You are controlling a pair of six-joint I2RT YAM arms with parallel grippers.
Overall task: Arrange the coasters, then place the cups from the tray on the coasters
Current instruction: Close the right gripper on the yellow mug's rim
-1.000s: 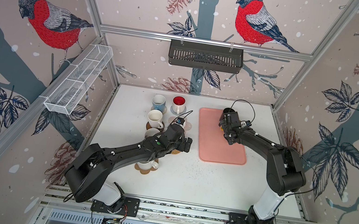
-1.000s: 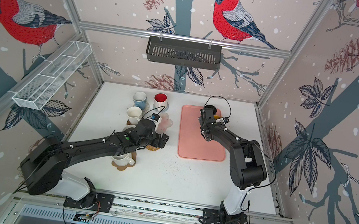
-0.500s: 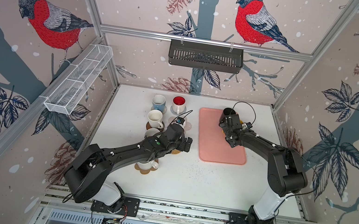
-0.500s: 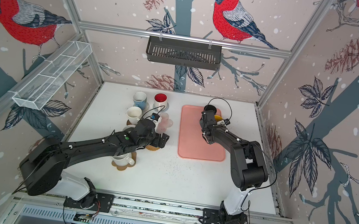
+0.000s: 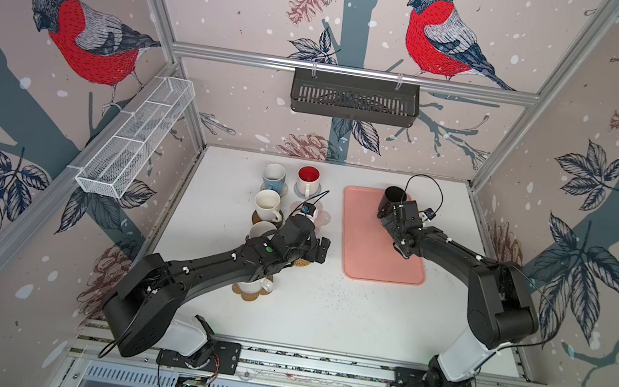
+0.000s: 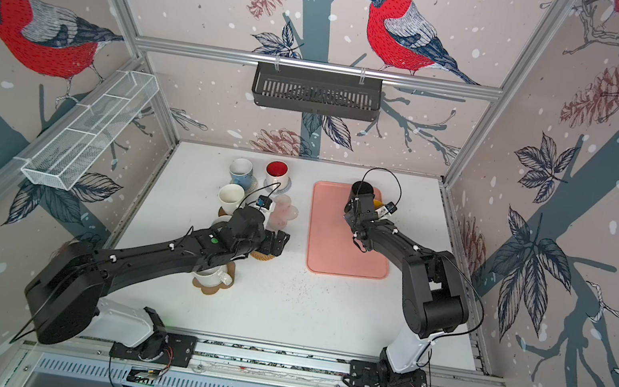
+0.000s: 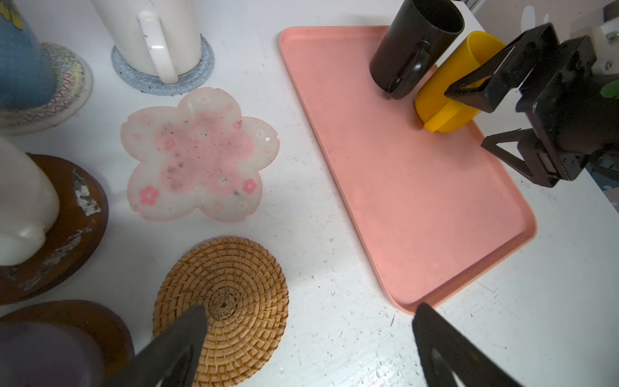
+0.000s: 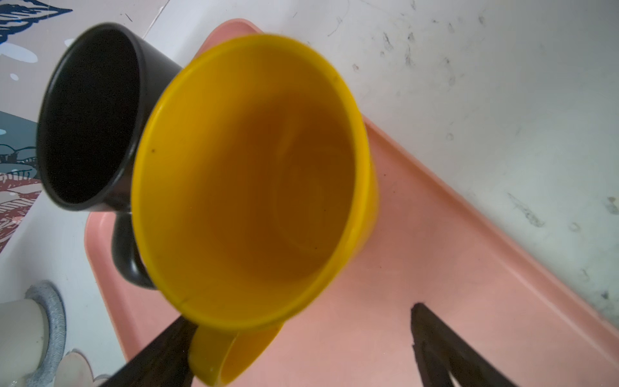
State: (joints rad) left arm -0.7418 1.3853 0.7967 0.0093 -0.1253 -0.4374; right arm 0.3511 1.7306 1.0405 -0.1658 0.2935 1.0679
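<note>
Right gripper [image 8: 301, 315]: its jaws are gaping wide around the yellow cup [image 8: 248, 174]. One finger is lying right by the handle, while the other is showing a strip of tray between itself and the cup wall. It is not squeezing anything.
Yellow cup: it is sitting upright on the tray [image 7: 418, 201], near the tray's 1 o'clock corner.
Black cup [image 8: 90, 114]: it is standing just beside the yellow cup, at its 10 o'clock.
Tray: it is lying at 2 o'clock from the table's middle, with its long side running from 12 to 6, and carrying just those two cups.
Left gripper [image 7: 310, 310]: it is hanging released and gripping nothing, with one finger over the wicker coaster [image 7: 241, 268] and the other reaching toward the tray's 7 o'clock corner.
Wicker coaster: it is lying flat and uncovered at 9 o'clock of the tray's near end.
Pink flower coaster [image 7: 197, 154]: it is lying uncovered at 12 o'clock of the wicker coaster, apart from it.
Red-lined white cup [image 5: 306, 179]: it is standing on the grey-blue coaster [image 7: 201, 73], at 11 o'clock of the pink flower coaster.
Light blue cup [image 5: 273, 176]: it is resting on the beige woven coaster [image 7: 67, 83], at 9 o'clock of the red-lined white cup.
Cream cup [image 5: 267, 204]: it is sitting on a brown disc [image 7: 77, 217], at 6 o'clock of the light blue cup.
Lavender cup [image 7: 50, 348]: it is sitting on the second brown disc [image 7: 107, 321], at 6 o'clock of the cream cup.
White cup [image 6: 208, 275]: it is resting on the cork flower coaster [image 6: 215, 289], half hidden under the left arm.
</note>
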